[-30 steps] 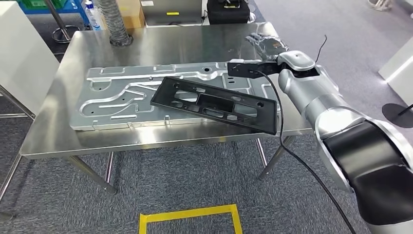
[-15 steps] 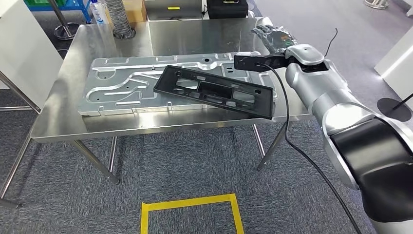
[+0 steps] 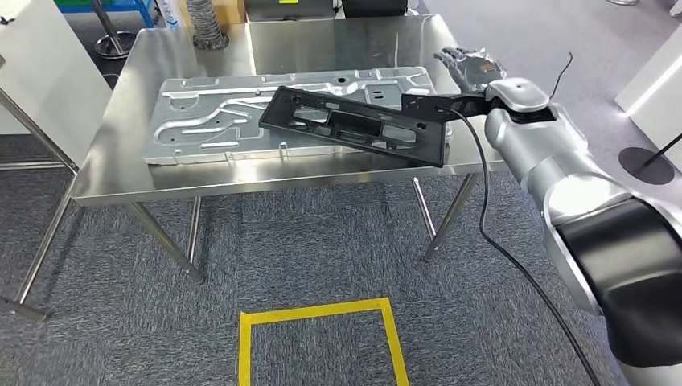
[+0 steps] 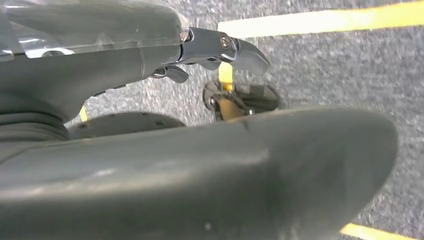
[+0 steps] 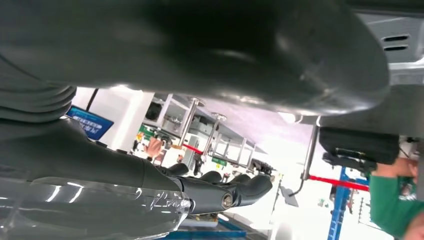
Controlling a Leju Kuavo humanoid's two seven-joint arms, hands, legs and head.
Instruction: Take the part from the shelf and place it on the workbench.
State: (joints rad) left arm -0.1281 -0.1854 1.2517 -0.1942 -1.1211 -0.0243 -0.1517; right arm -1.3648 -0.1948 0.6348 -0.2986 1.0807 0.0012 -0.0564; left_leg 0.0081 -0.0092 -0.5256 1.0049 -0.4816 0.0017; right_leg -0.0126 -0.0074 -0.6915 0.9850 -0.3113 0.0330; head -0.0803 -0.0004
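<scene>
Grey carpet tiles cover the floor, with a yellow taped square (image 3: pixel 318 342) marked on them in front of a stainless steel workbench (image 3: pixel 161 173). On the workbench lies a large silver stamped metal panel (image 3: pixel 201 121), and across it rests the black part (image 3: pixel 354 126), a long flat frame with rectangular cut-outs. Its long axis runs slantwise over the bench: one end lies on the panel, well away from the right hand (image 3: pixel 470 68), while the other end reaches past the panel to the bench edge, just below and beside that hand's wrist. The right hand is held over the bench's far right corner, apart from the part, fingers spread and holding nothing. A black cable (image 3: pixel 490 233) hangs from the right arm toward the floor.

From the right wrist camera the hand's dark fingers (image 5: pixel 235 190) show extended with nothing between them, against a bright hall with shelving posts and a person's green sleeve (image 5: pixel 395 200). From the left wrist camera the left hand (image 4: pixel 200 50) shows above carpet and yellow tape (image 4: pixel 320 20), its fingers loosely bent with nothing in them; how far they are closed I cannot tell.
</scene>
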